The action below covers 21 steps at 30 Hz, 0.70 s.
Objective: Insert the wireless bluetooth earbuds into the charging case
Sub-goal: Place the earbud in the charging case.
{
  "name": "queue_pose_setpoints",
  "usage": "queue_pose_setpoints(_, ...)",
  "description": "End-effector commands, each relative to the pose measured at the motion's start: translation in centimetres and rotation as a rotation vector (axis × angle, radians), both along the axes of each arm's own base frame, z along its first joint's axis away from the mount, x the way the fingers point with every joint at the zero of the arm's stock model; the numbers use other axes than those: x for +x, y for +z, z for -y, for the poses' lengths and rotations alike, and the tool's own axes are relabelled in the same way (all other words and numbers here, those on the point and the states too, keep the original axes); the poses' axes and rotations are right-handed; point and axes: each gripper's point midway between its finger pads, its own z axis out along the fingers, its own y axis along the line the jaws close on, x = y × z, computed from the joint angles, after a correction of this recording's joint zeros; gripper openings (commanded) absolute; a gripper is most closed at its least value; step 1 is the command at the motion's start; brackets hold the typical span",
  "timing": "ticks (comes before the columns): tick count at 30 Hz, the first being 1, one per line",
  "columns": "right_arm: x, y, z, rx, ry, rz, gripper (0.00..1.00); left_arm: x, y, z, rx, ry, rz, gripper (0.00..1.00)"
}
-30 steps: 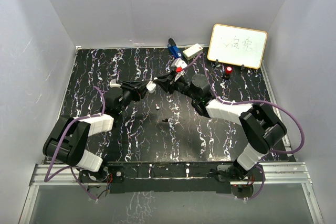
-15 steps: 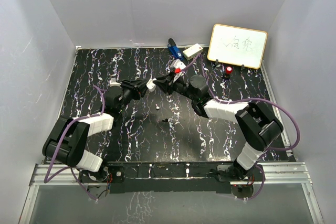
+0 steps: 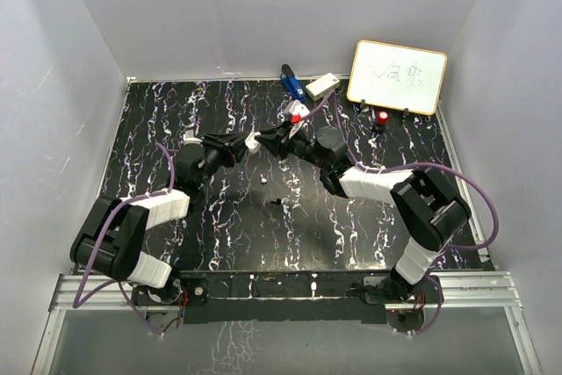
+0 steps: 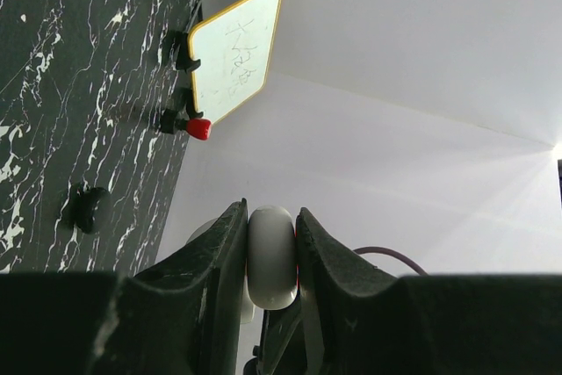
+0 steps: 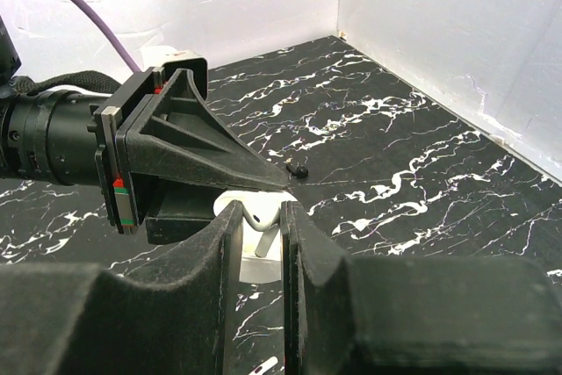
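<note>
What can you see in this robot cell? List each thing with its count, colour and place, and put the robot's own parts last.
charging case: one, white, clamped between the left gripper's fingers
earbuds: two, both white, one between the right gripper's fingers at the case and one lying on the table just near of the grippers
whiteboard: one, white with a yellow frame, far right corner
cream box: one, at the far edge
blue object: one, left of the cream box
red-capped piece: one, in front of the whiteboard
black knob: one, on the table near the red-capped piece
table: one, black with white veins
left gripper: shut on the charging case
right gripper: fingers close together at the case, an earbud between them
</note>
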Motion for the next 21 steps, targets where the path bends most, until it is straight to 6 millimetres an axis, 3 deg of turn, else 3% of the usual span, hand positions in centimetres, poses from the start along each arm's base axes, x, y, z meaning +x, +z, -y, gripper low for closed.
queue_pose_setpoints(1, 0.08, 2.85, -0.49, 0.066, 0.008, 0.074, 0.0, -0.16, 3.71, 0.47, -0.047, -0.025, 0.078, 0.0)
queue_pose_setpoints(21, 0.43, 2.17, -0.86, 0.068, 0.007, 0.062, 0.0, -0.47, 3.94, 0.43, -0.059, -0.03, 0.084, 0.0)
